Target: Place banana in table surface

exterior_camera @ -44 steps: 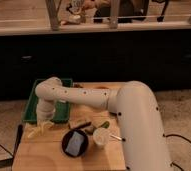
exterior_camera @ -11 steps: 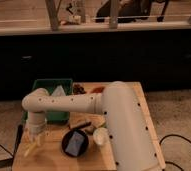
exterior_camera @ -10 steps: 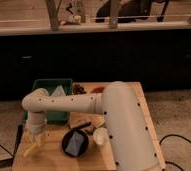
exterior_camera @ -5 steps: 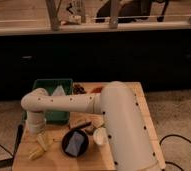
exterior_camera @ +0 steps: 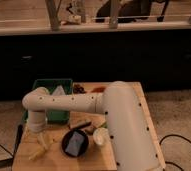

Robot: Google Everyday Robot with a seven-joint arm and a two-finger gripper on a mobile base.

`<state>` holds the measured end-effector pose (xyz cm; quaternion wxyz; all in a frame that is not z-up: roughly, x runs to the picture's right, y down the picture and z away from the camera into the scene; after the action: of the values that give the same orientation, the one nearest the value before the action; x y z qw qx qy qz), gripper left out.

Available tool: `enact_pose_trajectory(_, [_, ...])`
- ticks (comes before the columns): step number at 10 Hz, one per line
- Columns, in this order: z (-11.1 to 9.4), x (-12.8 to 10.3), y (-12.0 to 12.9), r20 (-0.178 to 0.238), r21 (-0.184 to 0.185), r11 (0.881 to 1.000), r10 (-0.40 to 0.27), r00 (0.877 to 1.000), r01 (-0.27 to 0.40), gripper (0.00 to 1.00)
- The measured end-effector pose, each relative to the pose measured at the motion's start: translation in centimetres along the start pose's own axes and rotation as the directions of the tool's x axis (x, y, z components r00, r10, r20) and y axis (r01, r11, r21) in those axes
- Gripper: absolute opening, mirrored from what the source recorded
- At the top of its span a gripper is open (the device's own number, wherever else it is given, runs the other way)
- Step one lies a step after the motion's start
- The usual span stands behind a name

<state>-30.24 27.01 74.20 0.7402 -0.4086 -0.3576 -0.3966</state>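
The banana (exterior_camera: 40, 146) is pale yellow and lies on the light brown table surface (exterior_camera: 54, 161), near its front left, just left of the black bowl (exterior_camera: 75, 142). My gripper (exterior_camera: 39, 132) hangs from the white arm (exterior_camera: 64, 103) right above the banana's far end. I cannot tell whether it touches the banana.
A green bin (exterior_camera: 50, 94) stands at the back left of the table, behind the arm. A whitish cup (exterior_camera: 100, 137) sits right of the black bowl. Small dark items (exterior_camera: 80, 89) lie at the back by the bin. The table's left edge is close to the banana.
The gripper has lowered a little toward the tabletop. The banana, which was at the gripper's tip a second ago, now lies on the table below it.
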Motion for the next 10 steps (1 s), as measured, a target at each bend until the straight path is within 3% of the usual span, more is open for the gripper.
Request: enact_pose_trajectory(10, [-0.74,0.13,0.20,-0.007,0.004,1.000,-0.004,1.000,0.004,0.80])
